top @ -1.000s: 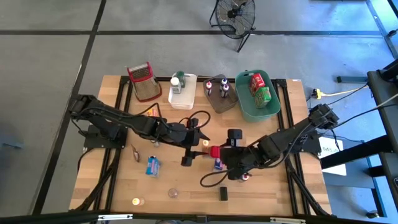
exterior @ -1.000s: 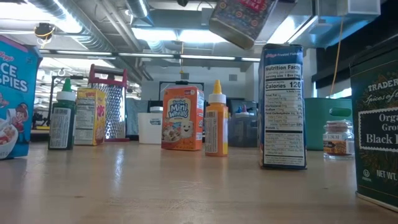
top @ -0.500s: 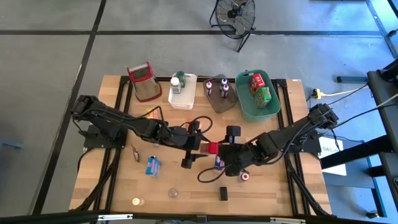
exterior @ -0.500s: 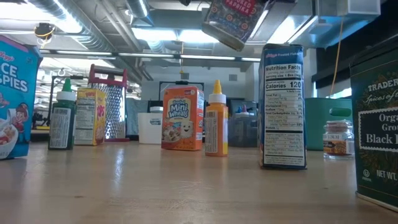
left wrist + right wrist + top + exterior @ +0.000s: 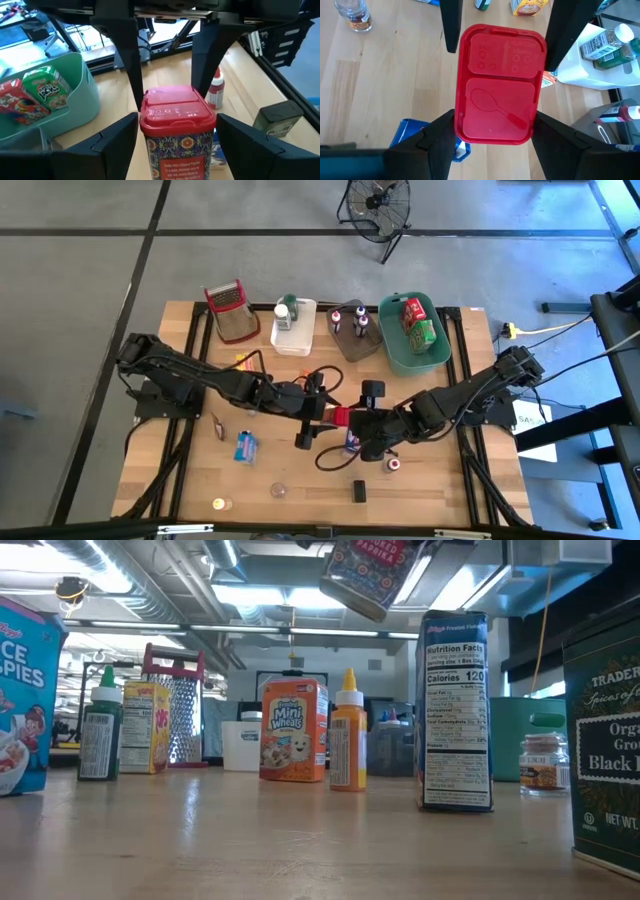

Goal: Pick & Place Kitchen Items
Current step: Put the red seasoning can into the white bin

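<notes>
A spice tin with a red flip lid and a patterned body hangs in the air over the middle of the table, tilted in the low view. My right gripper is shut on it and comes from the table's right. My left gripper is open and comes from the table's left. Its fingers stand close on either side of the tin's body, and I cannot tell whether they touch it. My right gripper pinches the tin between its two fingers at lid height, on the lid's two long edges. The fingers slant down from above and from the table's right side. The tin is lifted clear of the table, lid toward the right wrist camera.
At the far edge stand a green bin with a red and a green box, a grey bin, a white bin and a red-rimmed box grater. A blue box, small jars and a dark tin stand on the near half.
My right gripper has moved a little toward the table's left edge with the tin, which keeps its tilt and stays clear of the table. The tin now sits between my left gripper's fingers.
</notes>
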Robot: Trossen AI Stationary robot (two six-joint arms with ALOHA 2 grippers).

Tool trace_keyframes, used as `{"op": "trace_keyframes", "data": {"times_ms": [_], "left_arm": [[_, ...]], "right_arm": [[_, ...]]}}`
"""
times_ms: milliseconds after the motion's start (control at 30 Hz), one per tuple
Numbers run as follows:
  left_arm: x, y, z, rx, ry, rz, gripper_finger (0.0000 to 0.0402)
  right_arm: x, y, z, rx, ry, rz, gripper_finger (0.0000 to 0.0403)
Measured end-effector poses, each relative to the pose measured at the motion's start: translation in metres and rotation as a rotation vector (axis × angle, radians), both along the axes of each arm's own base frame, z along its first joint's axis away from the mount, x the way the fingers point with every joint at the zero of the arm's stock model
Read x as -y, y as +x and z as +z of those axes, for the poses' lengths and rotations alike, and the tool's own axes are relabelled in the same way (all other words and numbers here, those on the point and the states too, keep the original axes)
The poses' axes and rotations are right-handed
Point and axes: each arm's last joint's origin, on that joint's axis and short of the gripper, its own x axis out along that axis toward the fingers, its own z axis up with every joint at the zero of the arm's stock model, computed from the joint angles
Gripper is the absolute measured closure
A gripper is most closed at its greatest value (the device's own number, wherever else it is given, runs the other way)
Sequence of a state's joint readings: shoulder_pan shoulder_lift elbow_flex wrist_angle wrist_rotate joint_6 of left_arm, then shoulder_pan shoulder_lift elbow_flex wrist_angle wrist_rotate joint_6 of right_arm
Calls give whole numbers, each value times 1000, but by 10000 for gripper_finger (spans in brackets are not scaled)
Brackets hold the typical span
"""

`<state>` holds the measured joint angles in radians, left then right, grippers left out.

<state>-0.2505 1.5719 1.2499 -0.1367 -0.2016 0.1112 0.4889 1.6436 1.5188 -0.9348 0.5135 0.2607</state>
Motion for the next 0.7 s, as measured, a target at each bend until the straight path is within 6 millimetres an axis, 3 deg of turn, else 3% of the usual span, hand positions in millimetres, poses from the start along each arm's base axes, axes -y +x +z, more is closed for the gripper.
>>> {"op": "trace_keyframes", "data": {"times_ms": [333,700], "left_arm": [[-4,6,-7,-22,10,-9,143],[-4,6,-8,-23,18,-9,199]], "right_arm": [[1,1,0,-3,14,4,172],[1,1,0,-7,7,3,172]]}}
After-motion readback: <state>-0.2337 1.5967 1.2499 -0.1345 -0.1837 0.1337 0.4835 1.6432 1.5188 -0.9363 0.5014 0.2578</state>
